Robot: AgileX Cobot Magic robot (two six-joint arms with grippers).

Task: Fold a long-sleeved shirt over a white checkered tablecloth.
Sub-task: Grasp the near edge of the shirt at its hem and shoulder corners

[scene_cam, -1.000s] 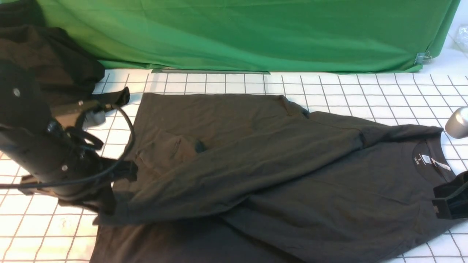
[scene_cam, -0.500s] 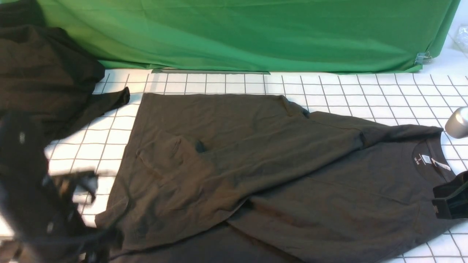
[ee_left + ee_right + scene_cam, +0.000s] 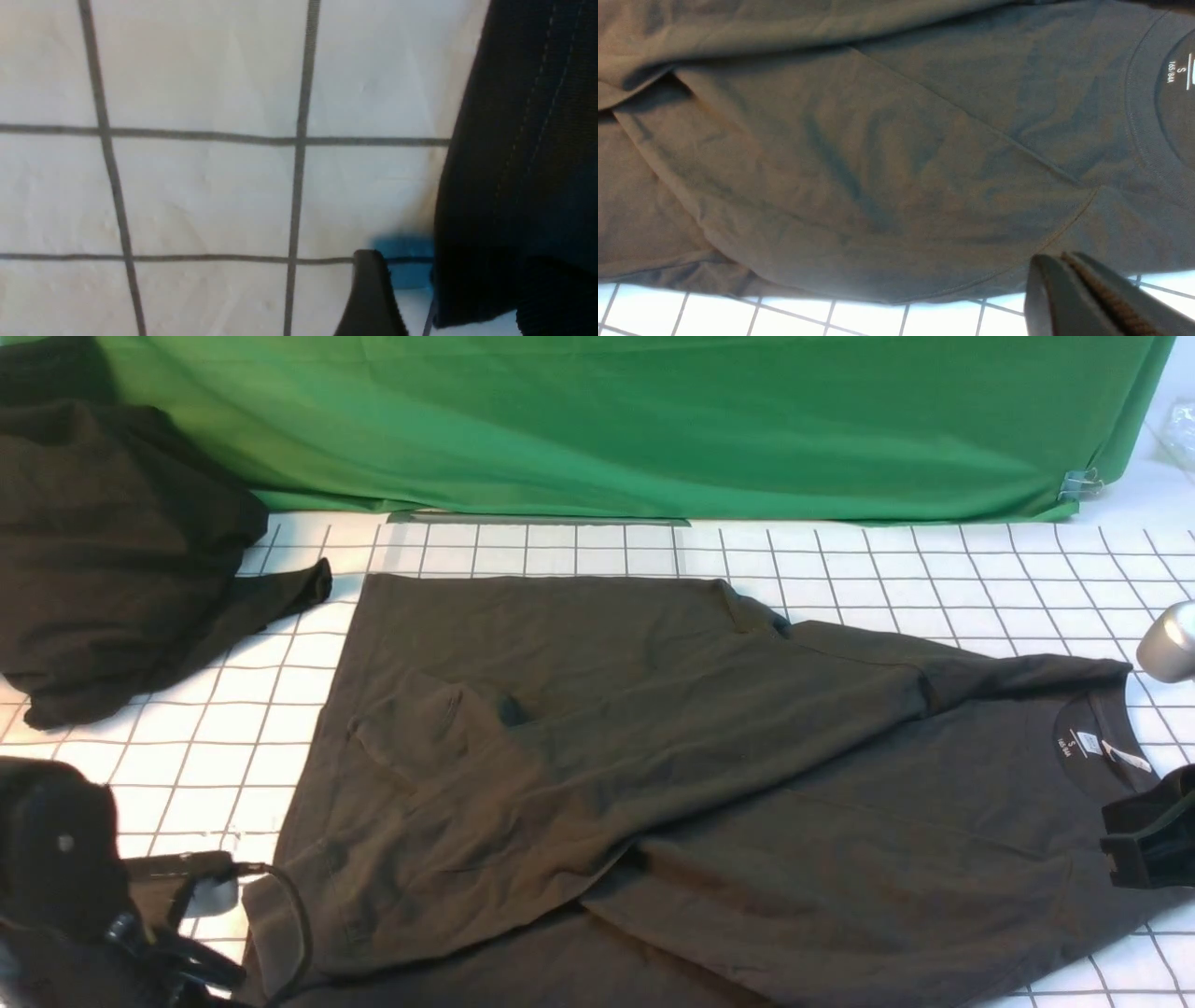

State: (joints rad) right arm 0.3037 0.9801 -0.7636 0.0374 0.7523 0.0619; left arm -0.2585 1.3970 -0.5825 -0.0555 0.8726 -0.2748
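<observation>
The long-sleeved shirt (image 3: 709, 775) lies wide across the white checkered tablecloth (image 3: 560, 546), its collar and white label (image 3: 1088, 744) at the right and one part folded across the body. My left arm (image 3: 65, 896) is low at the near left corner. In the left wrist view, the left gripper (image 3: 458, 270) is open, and the shirt's stitched hem (image 3: 514, 163) lies between its fingers, clear of one fingertip (image 3: 369, 280). My right gripper (image 3: 1064, 261) is shut on nothing and hangs just off the shirt's near edge below the collar (image 3: 1143, 121); it also shows at the right edge of the front view (image 3: 1144, 845).
A smaller, blacker garment heap (image 3: 112, 551) lies at the far left. A green backdrop cloth (image 3: 653, 420) hangs along the back, held by a metal clip (image 3: 1078, 483). A silver rounded object (image 3: 1167, 639) sits at the right edge. A blue patch (image 3: 402, 261) marks the tablecloth beside the hem.
My left arm has drawn back from the shirt's left side to the near left corner and opened. The shirt's left edge has dropped flat. The right gripper has not moved.
</observation>
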